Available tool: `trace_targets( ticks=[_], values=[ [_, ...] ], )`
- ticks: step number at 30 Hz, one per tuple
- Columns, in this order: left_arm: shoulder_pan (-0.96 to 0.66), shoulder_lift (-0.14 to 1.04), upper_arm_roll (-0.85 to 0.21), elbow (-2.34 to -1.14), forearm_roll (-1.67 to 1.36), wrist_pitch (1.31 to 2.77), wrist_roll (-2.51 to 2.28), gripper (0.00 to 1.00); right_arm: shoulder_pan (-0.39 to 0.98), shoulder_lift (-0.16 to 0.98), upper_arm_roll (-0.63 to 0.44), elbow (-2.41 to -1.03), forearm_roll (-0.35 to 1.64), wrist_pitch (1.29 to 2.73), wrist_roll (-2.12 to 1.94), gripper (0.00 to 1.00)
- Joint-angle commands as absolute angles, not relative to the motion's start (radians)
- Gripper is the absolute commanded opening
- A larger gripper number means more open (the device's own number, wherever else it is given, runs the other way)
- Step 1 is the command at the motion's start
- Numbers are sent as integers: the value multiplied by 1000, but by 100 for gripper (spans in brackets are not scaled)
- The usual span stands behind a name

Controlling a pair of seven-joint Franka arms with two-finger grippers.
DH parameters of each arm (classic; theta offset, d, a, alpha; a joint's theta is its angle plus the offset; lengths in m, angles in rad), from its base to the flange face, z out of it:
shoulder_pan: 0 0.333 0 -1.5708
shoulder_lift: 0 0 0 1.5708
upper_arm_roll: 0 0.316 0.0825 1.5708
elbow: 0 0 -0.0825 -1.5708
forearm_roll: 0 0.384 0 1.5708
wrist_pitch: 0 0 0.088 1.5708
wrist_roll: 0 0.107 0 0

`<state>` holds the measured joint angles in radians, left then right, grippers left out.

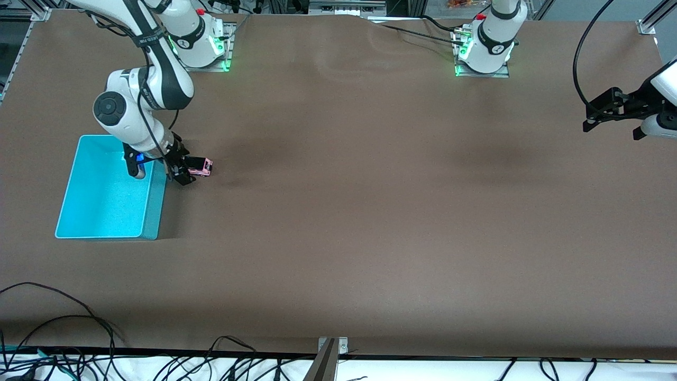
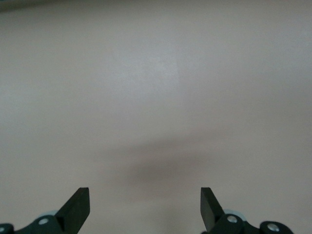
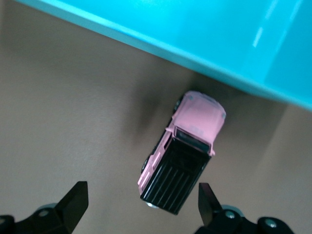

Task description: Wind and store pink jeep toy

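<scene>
My right gripper (image 1: 185, 168) hangs with its fingers spread wide just above the pink jeep toy (image 1: 200, 166), which sits on the brown bench top near the right arm's end, just beside the long wall of the turquoise bin (image 1: 154, 206) and not touching it. In my right wrist view the jeep (image 3: 181, 154) lies between my parted fingers (image 3: 75, 202), its pink hood pointing toward the bin wall (image 3: 161, 39) and nothing gripped. My left gripper (image 1: 600, 114) waits open over the bench's edge at the left arm's end, holding nothing.
</scene>
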<state>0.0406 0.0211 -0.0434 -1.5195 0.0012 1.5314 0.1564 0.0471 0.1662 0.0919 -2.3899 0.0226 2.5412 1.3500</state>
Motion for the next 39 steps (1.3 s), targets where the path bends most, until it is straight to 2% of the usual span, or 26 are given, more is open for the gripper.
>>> trace_targets(
  ticks=[1, 12, 20, 38, 39],
  values=[
    [41, 34, -48, -1489, 21, 1517, 153, 100, 55, 172, 94, -2419, -21, 2569, 1486, 100],
    [41, 34, -48, -1489, 20, 1517, 153, 100, 54, 202, 84, -2418, -23, 2580, 1503, 100],
    [41, 35, -48, -1488, 20, 1517, 153, 100, 54, 230, 34, -2419, -80, 2580, 1503, 100],
    [41, 34, -48, -1488, 18, 1517, 153, 100, 54, 252, 32, -2419, -81, 2588, 1503, 100],
    [41, 34, -48, -1488, 18, 1517, 153, 100, 55, 253, 32, -2419, -81, 2588, 1505, 78]
  ],
)
